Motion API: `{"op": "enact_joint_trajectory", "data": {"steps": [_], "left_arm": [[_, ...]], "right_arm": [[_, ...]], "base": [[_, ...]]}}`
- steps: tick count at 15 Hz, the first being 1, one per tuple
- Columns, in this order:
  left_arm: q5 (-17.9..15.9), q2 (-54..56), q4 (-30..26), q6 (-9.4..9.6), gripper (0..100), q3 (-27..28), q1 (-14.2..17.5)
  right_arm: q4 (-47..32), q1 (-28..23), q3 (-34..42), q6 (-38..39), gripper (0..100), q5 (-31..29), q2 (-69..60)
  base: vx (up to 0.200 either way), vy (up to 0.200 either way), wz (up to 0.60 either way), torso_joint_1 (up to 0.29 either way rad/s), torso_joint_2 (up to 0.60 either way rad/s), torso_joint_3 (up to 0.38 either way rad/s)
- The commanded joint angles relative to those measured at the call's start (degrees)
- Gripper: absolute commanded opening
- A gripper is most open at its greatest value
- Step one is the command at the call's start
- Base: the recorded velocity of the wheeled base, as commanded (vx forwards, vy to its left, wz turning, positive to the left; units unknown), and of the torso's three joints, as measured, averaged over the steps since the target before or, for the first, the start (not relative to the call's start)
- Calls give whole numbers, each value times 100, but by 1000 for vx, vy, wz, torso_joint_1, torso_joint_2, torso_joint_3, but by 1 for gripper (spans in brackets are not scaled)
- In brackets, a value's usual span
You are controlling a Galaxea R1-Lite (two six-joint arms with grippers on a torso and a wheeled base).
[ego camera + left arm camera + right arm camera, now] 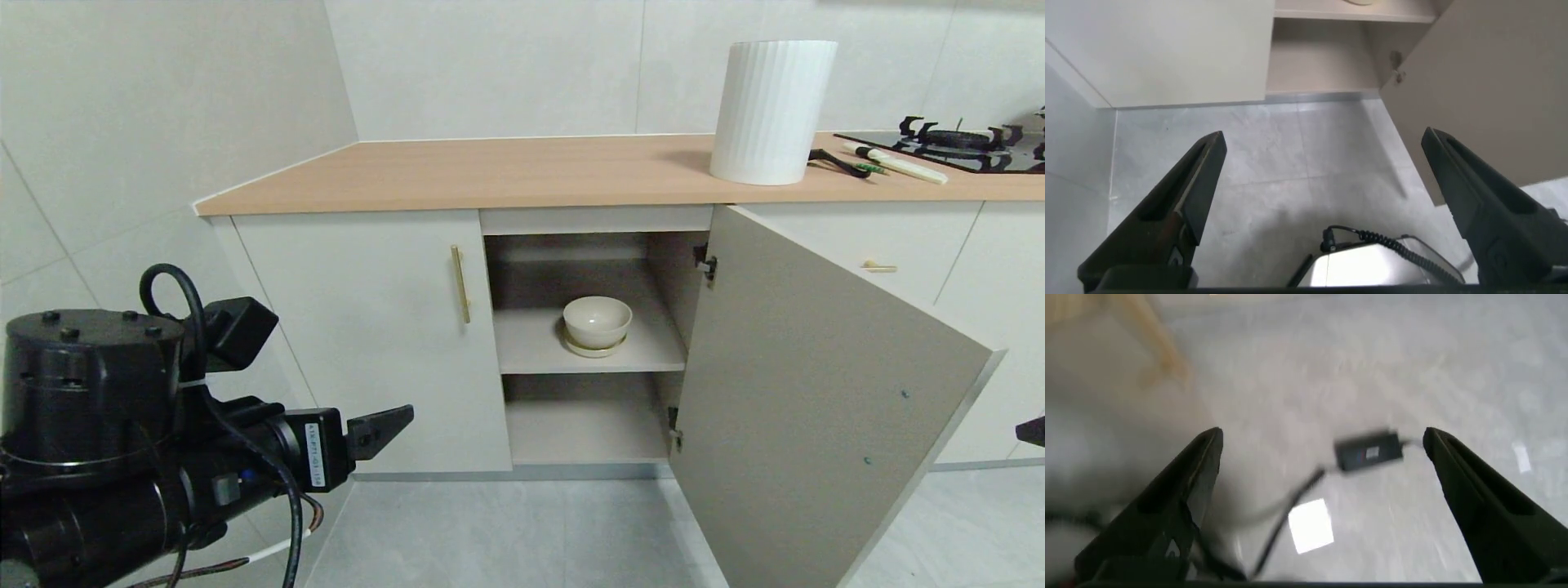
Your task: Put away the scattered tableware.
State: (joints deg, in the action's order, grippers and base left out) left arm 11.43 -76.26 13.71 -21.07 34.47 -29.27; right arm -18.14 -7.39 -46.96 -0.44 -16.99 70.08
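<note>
Left gripper [1323, 139], right gripper [1323, 433] spread; bowl [598, 321] well apart from left, maybe on saucer [594, 349].

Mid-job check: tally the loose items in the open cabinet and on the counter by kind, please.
Bowl: 1, on the middle shelf
Plate under it: 1
Canister: 1, on the counter
Utensils beside it: at least 2, overlapping, so the exact count is unclear
Total: at least 5

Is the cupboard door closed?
No, the cupboard door stands wide open, showing a bowl on the upper shelf.
</note>
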Motion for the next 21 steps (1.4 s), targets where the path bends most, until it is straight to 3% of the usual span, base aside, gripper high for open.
{"op": "enact_joint_trajectory", "data": {"steps": [1, 6, 13, 17, 21], "left_arm": [[-1, -29, 0, -3, 100, 7, 0], [-1, -29, 0, -3, 100, -2, 0], [-1, -2, 0, -3, 100, 7, 0], [-1, 24, 0, -3, 100, 24, 0], [17, 94, 0, 6, 100, 42, 9]], "right_arm": [[425, -149, 196, 105, 100, 21, 647], [838, 0, 310, 404, 100, 319, 1104], [1225, 897, 345, 1380, 100, 548, 1332], [1339, 1547, 398, 1837, 100, 592, 1368], [1366, 2611, 292, 2188, 100, 952, 1508]], "base": [[0, 0, 0, 0, 0, 0], [0, 0, 0, 0, 0, 0], [0, 0, 0, 0, 0, 0], [0, 0, 0, 0, 0, 0], [0, 0, 0, 0, 0, 0]]}}
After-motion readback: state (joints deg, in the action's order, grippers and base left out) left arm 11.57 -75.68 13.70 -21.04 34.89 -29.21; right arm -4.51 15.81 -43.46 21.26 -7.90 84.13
